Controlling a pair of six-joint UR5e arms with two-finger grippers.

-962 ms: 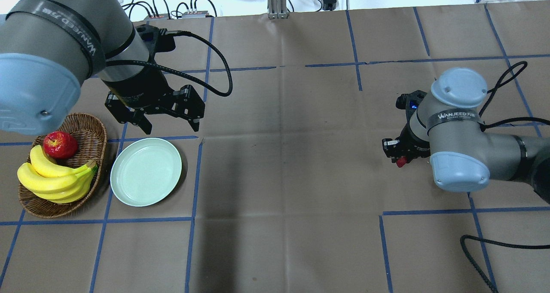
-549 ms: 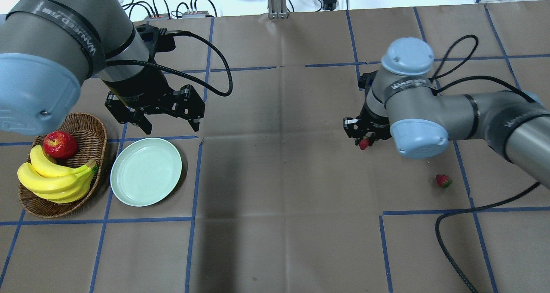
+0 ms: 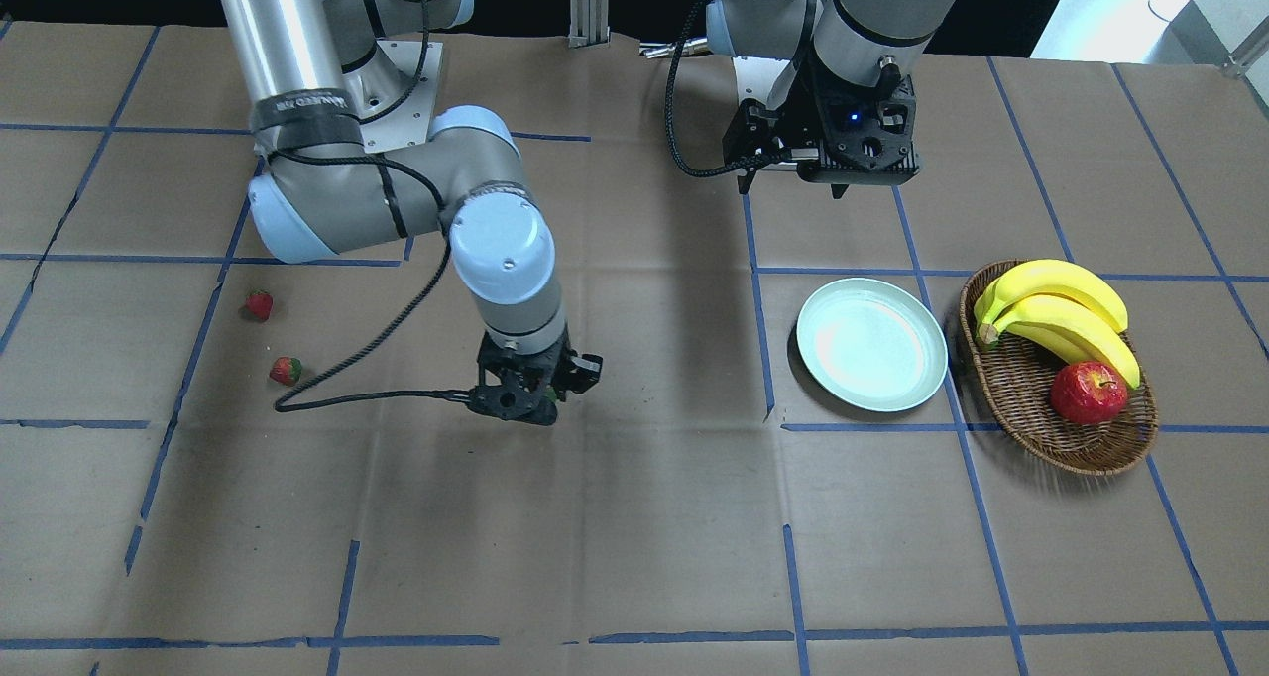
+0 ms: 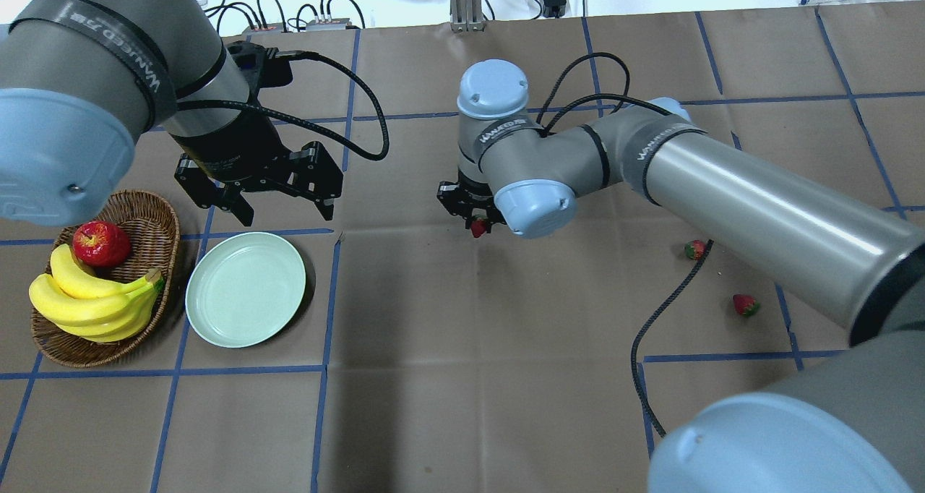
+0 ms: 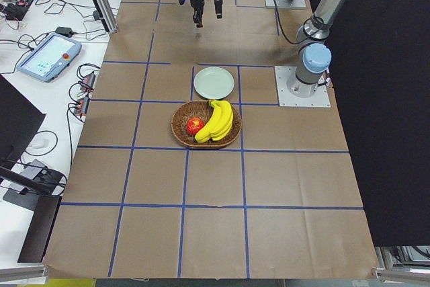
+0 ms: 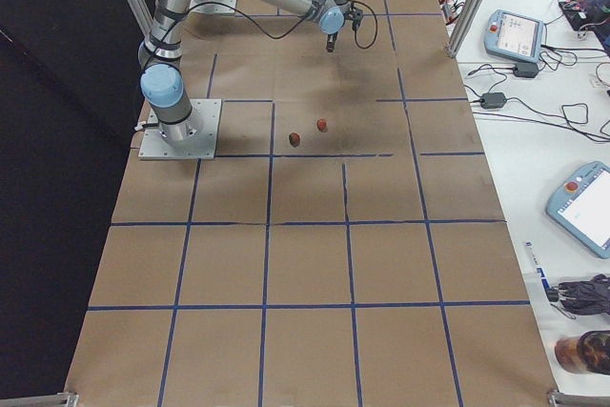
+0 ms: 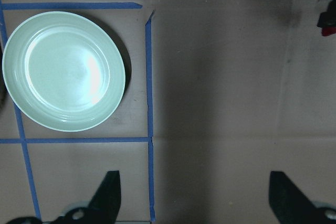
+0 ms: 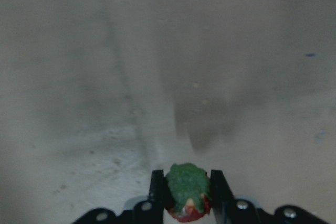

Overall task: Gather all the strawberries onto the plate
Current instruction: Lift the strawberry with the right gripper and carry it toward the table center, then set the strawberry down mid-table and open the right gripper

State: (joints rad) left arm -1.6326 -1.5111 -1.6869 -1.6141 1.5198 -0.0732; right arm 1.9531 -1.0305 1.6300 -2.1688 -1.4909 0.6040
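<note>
My right gripper (image 4: 478, 226) is shut on a strawberry (image 8: 187, 191) and holds it above the table's middle; the wrist view shows its green top between the fingers (image 8: 219, 187). Two more strawberries lie on the table at the right (image 4: 694, 249) (image 4: 745, 305), seen at the left in the front view (image 3: 260, 305) (image 3: 287, 370). The mint-green plate (image 4: 246, 289) lies empty at the left, also in the left wrist view (image 7: 64, 71). My left gripper (image 4: 285, 211) is open and empty, hovering just behind the plate.
A wicker basket (image 4: 155, 218) with bananas (image 4: 94, 298) and a red apple (image 4: 101, 243) stands left of the plate. The right arm's cable (image 4: 650, 327) trails over the table near the loose strawberries. Blue tape lines mark the brown paper.
My right arm has swept from the table's right side toward the middle, carrying the strawberry. The two loose strawberries have come into view behind it. The left arm has not moved.
</note>
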